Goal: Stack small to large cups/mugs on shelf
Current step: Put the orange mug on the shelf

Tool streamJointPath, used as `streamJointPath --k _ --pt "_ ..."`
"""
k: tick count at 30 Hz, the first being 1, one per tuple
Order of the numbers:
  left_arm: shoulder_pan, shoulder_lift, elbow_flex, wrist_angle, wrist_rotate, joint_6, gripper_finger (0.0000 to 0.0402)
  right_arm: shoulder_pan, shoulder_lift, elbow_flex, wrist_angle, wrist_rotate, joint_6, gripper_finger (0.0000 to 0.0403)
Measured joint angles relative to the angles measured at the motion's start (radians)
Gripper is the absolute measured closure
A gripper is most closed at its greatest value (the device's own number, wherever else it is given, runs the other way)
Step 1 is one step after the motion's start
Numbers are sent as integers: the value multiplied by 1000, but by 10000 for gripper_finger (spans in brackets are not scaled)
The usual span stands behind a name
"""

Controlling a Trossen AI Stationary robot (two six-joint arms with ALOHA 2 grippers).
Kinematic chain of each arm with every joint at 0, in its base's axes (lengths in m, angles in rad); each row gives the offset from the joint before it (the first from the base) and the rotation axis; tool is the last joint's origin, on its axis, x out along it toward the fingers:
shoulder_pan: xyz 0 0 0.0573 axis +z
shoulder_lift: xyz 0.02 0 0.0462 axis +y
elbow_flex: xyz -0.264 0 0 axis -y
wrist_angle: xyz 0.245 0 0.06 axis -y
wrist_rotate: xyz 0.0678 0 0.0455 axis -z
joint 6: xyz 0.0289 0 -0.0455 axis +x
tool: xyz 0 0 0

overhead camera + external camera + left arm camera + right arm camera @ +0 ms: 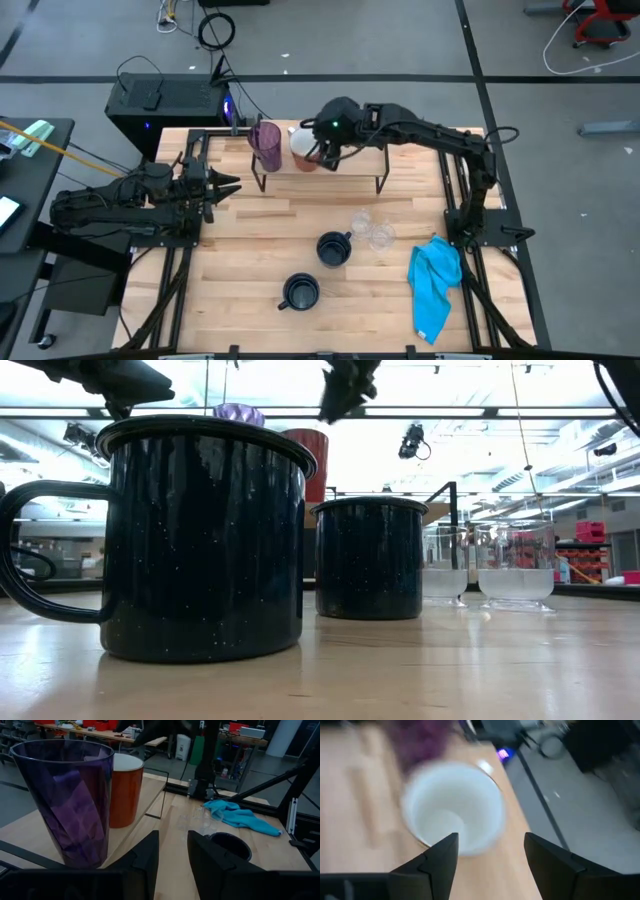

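The low light-wood shelf on thin black wire legs [345,165] stood at the twelve o'clock side of the big wooden tabletop [250,270]. On its board the translucent purple faceted tumbler [266,144] stood upright at the nine o'clock end, and the white-and-orange mug [303,148] stood upright just beside it, toward three o'clock; whether the two touched could not be told.

The right gripper [327,152] hung over the white-and-orange mug, its arm reaching in from the three o'clock side. In the right wrist view its two dark fingers [432,862] were spread apart, released, with the mug's white inside showing between and beyond them; they did not grasp it.

The left gripper [228,187] waited at the nine o'clock edge of the table, pointing toward the shelf, its fingers [145,857] parted and holding nothing.

Near the table's middle two small clear glasses [371,229] stood close together. One dark navy speckled mug with a handle [333,248] stood just at their seven o'clock, and the second dark navy mug [300,292] stood nearer the six o'clock edge. A crumpled bright blue cloth [434,283] lay toward four o'clock.
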Motion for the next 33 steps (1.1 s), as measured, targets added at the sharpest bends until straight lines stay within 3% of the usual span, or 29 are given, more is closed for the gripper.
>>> streamJointPath --k 9,18,33 --pt "0 0 0 0 0 0 292 -71 -3 -88 -75 17 45 174" --pt "0 0 0 0 0 0 292 -67 -3 -230 78 11 87 174" --pt "0 0 0 1 0 -1 292 -47 -3 -235 143 -25 154 174"
